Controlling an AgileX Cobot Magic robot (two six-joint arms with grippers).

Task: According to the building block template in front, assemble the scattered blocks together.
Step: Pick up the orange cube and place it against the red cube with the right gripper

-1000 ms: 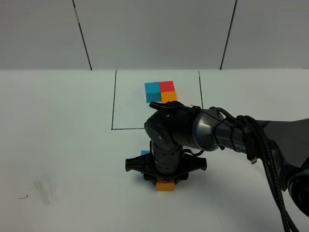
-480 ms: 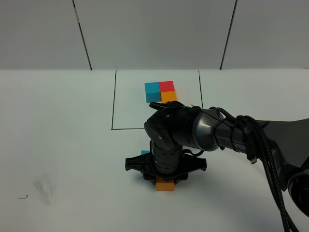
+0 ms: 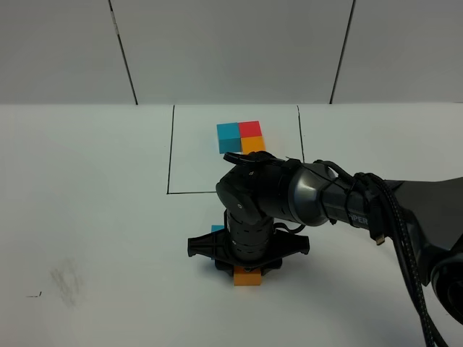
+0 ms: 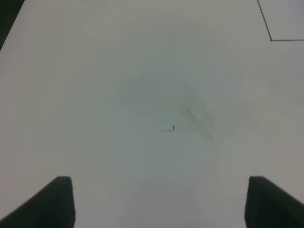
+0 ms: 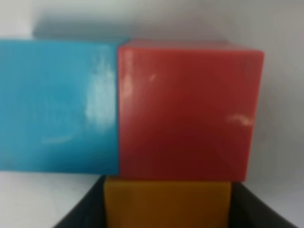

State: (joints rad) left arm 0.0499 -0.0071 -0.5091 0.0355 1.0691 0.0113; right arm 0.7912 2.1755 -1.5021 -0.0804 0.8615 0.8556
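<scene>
The building block template (image 3: 241, 136), a blue, red and orange L, lies inside the black drawn rectangle (image 3: 171, 152) at the back. In the right wrist view, the scattered blocks sit together: blue (image 5: 57, 104) flush against red (image 5: 185, 109), and orange (image 5: 166, 202) pressed against red's near side. My right gripper (image 3: 247, 269) points down, shut on the orange block (image 3: 248, 278), its dark fingers (image 5: 80, 216) flanking the cube. From above only a corner of the blue block (image 3: 217, 228) shows; the arm hides red. My left gripper (image 4: 159, 199) hangs open over bare table.
The white table carries a faint grey smudge (image 3: 65, 280) and a small black mark (image 3: 34, 294) at the front left. My right arm (image 3: 340, 202) stretches in from the right edge across the front of the rectangle.
</scene>
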